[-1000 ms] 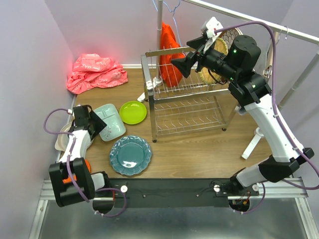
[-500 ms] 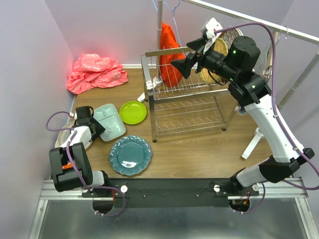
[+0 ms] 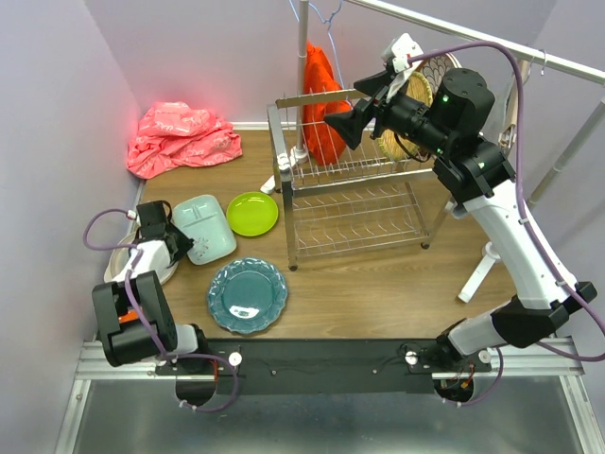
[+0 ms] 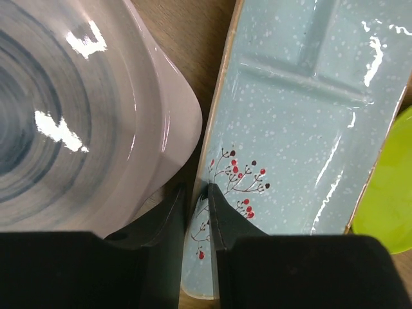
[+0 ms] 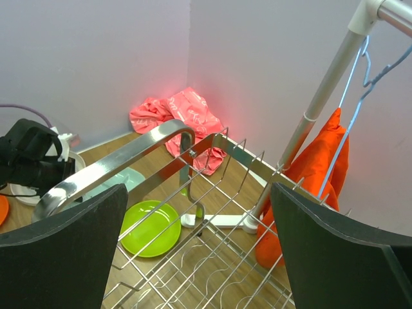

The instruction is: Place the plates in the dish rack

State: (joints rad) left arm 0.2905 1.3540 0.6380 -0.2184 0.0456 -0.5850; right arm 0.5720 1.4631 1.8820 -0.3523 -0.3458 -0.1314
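The mint divided tray (image 4: 302, 129) lies flat between the grey-swirl plate (image 4: 64, 109) and the lime green plate (image 4: 386, 193). My left gripper (image 4: 197, 193) has its jaws nearly together on the tray's near-left rim (image 3: 206, 227). A teal scalloped plate (image 3: 248, 294) lies in front of them. An orange plate (image 3: 163, 312) peeks out from under the left arm. My right gripper (image 5: 198, 193) hangs wide open above the dish rack (image 5: 212, 257) with nothing between its jaws. A woven-yellow plate (image 3: 395, 142) stands in the rack's (image 3: 350, 203) upper tier, partly hidden by the right arm.
A pink-red cloth (image 3: 180, 137) is bunched in the back left corner. An orange cloth (image 3: 321, 95) hangs from a garment rail (image 3: 473, 38) behind the rack; the rail's white foot (image 3: 487, 260) stands to the rack's right. Purple walls close in on the left and behind.
My left gripper's jaws have narrowed onto the mint tray's rim, and the wrist has shifted a little to the left. The right arm has not moved.
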